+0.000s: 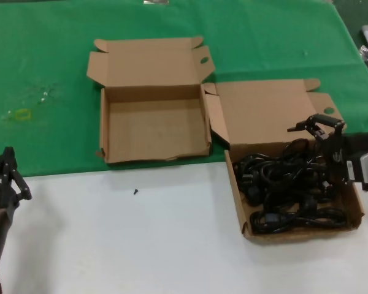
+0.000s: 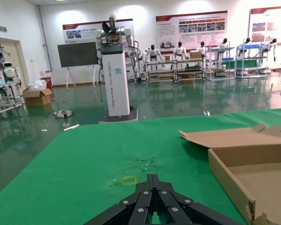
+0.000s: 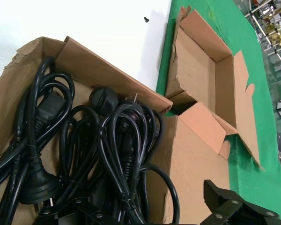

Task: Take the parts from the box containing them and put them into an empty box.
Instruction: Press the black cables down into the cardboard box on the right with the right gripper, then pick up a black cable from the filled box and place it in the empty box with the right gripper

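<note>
Over the box containing them [image 1: 356,211], at its rear edge by the hinged lid, right gripper [image 1: 324,125] hangs with fingers spread wide, nothing between them. Reads as lined up to drop onto the cords; one finger already in the pile. In the right wrist view its finger parts show at the tangle, one finger out past the box's side wall, the other down among the loops, so the jaw looks set to straddle a coil.

The parts [image 1: 288,184] all sit inside that box: thin black cords, rubbery and slightly glossy, bundled in loops, with moulded plugs. One round plug head [image 3: 103,100] sits up against the box wall. Coils overlap and interlock, so pulling one may drag a neighbour. That's a guess from how they lie.

The empty box [image 1: 153,131] is just beside the full one toward the robot's left, their adjacent side flaps nearly touching. Bare inside. Both are shallow brown corrugated card, matte, lids folded back flat behind them, side tabs sticking out, a round hole in each lid. The full box's torn corner [image 3: 18,54] shows ragged card.

Left gripper [image 1: 6,174] is parked well away from the full box, past the empty one on the robot's left by the green cloth's near edge. Fingers pressed together, carrying nothing, idle.

Boxes straddle the green cloth [image 1: 49,61] and bare white tabletop [image 1: 141,239].
</note>
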